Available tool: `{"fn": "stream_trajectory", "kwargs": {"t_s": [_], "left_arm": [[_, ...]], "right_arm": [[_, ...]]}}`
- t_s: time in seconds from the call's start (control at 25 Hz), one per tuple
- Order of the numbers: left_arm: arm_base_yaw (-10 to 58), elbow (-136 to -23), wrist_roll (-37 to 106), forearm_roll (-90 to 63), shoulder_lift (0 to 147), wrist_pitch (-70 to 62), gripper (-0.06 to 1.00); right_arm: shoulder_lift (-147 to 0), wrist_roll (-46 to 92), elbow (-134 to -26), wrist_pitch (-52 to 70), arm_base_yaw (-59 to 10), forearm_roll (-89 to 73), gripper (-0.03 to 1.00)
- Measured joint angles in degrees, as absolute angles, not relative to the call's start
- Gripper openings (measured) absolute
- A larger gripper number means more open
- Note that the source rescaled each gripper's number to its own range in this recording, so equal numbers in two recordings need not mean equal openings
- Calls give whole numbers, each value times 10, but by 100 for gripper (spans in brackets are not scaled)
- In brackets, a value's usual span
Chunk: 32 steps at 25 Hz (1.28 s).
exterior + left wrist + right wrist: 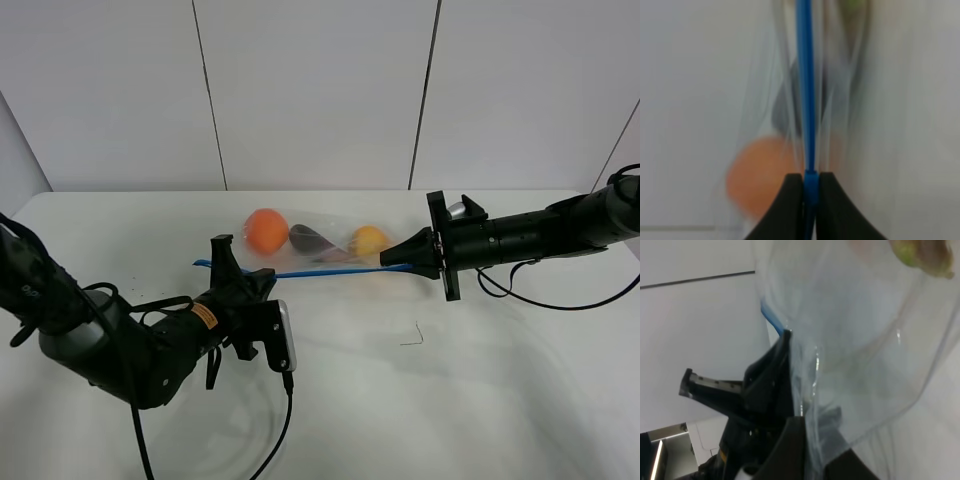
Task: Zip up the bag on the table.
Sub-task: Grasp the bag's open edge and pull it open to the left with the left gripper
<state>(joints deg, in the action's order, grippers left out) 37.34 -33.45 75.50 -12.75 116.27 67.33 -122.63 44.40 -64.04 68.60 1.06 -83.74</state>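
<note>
From the high camera I have the bag point(338, 238) lying near the middle of the table point(500, 380), toward the far side, with an orange point(265, 230), an eggplant point(310, 240) and a yellow fruit point(370, 240) showing through the plastic. Its blue zip strip point(320, 270) runs along the near edge, pulled into a straight line between my two arms. The left gripper point(238, 272) is sliding along the strip close to its left end, with a short tail of blue poking out past it; the right gripper point(403, 263) meets the opposite end. I can't read from here whether the seal is pressed together.

On the left wrist camera the fingers point(790, 210) are pinched tight on the strip, no gap beside the blue. Beyond them the strip reads as one narrow line, so I judge it is at least aligned, but the picture is too blurred to say it's locked.

On the right wrist camera the black fingers point(792, 445) are closed narrow on the clear plastic at the bag's corner. I reckon the right end is held and the left gripper's run along the strip is well under way.
</note>
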Motion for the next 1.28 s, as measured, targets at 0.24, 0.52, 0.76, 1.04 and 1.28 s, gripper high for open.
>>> {"fn": "stream_trajectory", "kwargs": {"t_s": [0.24,0.52,0.76,1.04,1.28], "left_arm": [[317,-333,777,-136,1163,676,0],[263,-333,782,-136,1163,692,0],[238,-333,787,-136,1163,693,0],[230,-333,790,-126,1163,693,0],[228,-333,790,-123,1163,691,0]], "right_arm": [[-1226,444,-640,686,11,-839,0],[-1226,444,-640,686,11,-840,0],[-1226,444,-640,686,11,-840,0],[-1226,444,-640,686,11,-840,0],[-1226,444,-640,686,11,-840,0]]}}
